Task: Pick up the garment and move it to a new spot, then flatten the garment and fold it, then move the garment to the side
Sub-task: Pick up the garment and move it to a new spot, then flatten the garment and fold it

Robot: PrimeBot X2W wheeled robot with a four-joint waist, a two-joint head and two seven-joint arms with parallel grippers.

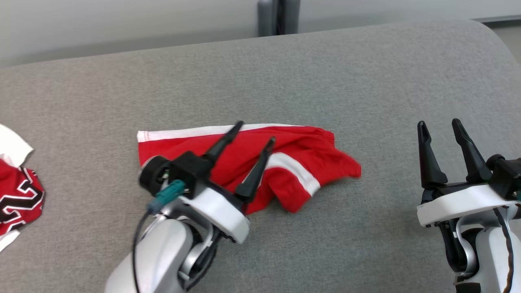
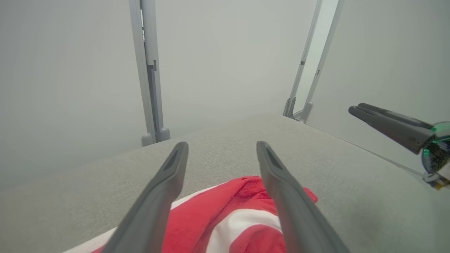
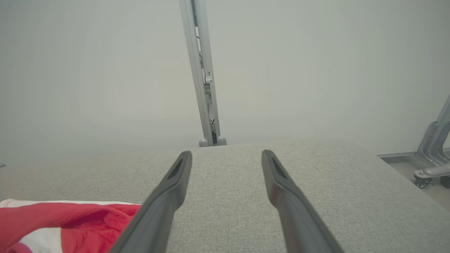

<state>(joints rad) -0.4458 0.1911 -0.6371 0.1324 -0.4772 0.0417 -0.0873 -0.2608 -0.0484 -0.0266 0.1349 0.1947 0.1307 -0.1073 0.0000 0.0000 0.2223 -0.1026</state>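
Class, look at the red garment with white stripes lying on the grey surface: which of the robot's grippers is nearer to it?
Left. The left gripper hovers open directly over the red garment; the right gripper, also open, stands off to its right above bare grey surface.

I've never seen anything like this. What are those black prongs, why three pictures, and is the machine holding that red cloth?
It is a two-armed robot at a grey padded table. The black prongs are its fingers. One picture looks down from its head; the other two look along each wrist. The left gripper hovers open over a crumpled red garment with white stripes, holding nothing. The right gripper is open too, off to the side over bare table. Another red, black and white garment lies at the table's left edge.
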